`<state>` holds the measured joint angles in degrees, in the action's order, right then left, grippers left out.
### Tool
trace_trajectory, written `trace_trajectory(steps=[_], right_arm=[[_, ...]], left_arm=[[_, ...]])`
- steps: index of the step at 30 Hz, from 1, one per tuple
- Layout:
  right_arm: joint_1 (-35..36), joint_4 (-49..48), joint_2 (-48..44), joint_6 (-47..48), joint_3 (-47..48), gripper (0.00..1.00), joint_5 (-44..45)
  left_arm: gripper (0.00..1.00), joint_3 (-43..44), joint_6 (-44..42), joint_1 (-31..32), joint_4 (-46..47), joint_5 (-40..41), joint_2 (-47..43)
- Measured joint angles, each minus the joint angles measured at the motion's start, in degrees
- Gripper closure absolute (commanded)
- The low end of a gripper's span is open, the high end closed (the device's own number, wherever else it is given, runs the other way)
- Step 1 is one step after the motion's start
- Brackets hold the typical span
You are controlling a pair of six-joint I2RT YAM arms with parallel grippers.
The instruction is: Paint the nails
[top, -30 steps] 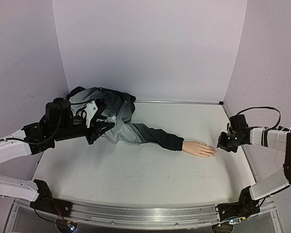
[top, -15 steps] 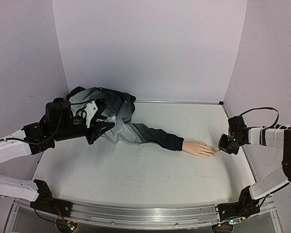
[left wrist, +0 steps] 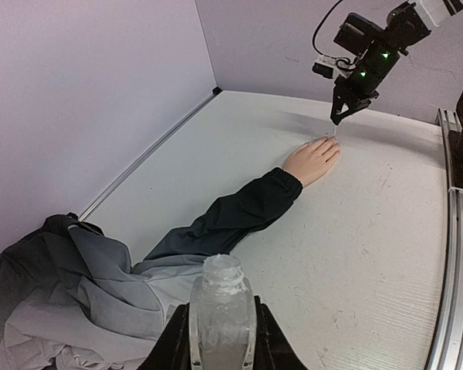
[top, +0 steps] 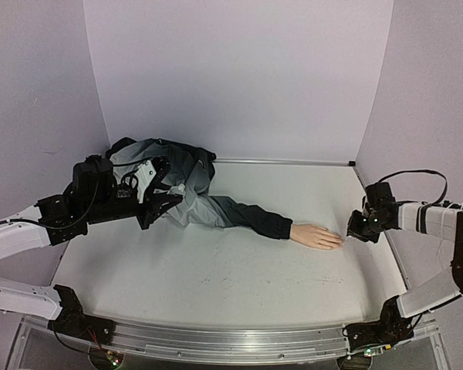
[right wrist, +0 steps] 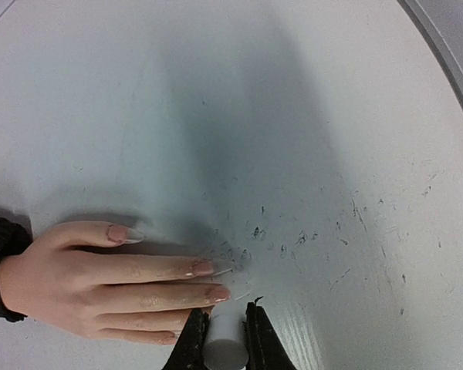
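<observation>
A pale mannequin hand (top: pixel 316 236) lies flat on the white table, sticking out of a dark grey jacket sleeve (top: pixel 247 216). Its nails (right wrist: pixel 203 268) show pinkish in the right wrist view. My right gripper (right wrist: pixel 226 320) is shut on a small white cylinder (right wrist: pixel 226 343), right at the fingertips by the middle nail (right wrist: pixel 218 293). Seen from above, this gripper (top: pixel 353 231) sits just right of the hand. My left gripper (left wrist: pixel 222 316) is shut on a small whitish bottle (left wrist: pixel 221 304) with an uncapped neck, held over the jacket (top: pixel 170 173) at the back left.
The crumpled grey jacket fills the back left corner. Purple walls close in three sides. A metal rail (top: pixel 231 343) runs along the near edge. The table's raised rim (right wrist: pixel 447 62) passes to the right of the right gripper.
The right gripper dipped slightly toward the fingertips half a second ago and is back where it was. The left arm and bottle have not moved.
</observation>
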<state>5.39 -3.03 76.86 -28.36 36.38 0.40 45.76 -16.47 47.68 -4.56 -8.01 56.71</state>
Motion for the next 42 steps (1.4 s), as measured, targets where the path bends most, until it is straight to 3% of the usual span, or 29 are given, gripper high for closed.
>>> trace_trajectory(steps=[11,28,42], right_arm=[[0.0,-1.31,2.89,0.22,0.0,1.0,-2.69],[0.0,0.68,3.37,-1.88,0.04,1.0,3.93],[0.0,-0.66,0.09,-0.11,0.02,1.0,-2.27]], left_arm=[[1.0,0.0,0.0,0.0,0.0,0.02,0.2],[1.0,0.0,-0.02,0.0,-0.02,0.04,0.2],[1.0,0.0,0.0,0.0,-0.04,0.0,0.2]])
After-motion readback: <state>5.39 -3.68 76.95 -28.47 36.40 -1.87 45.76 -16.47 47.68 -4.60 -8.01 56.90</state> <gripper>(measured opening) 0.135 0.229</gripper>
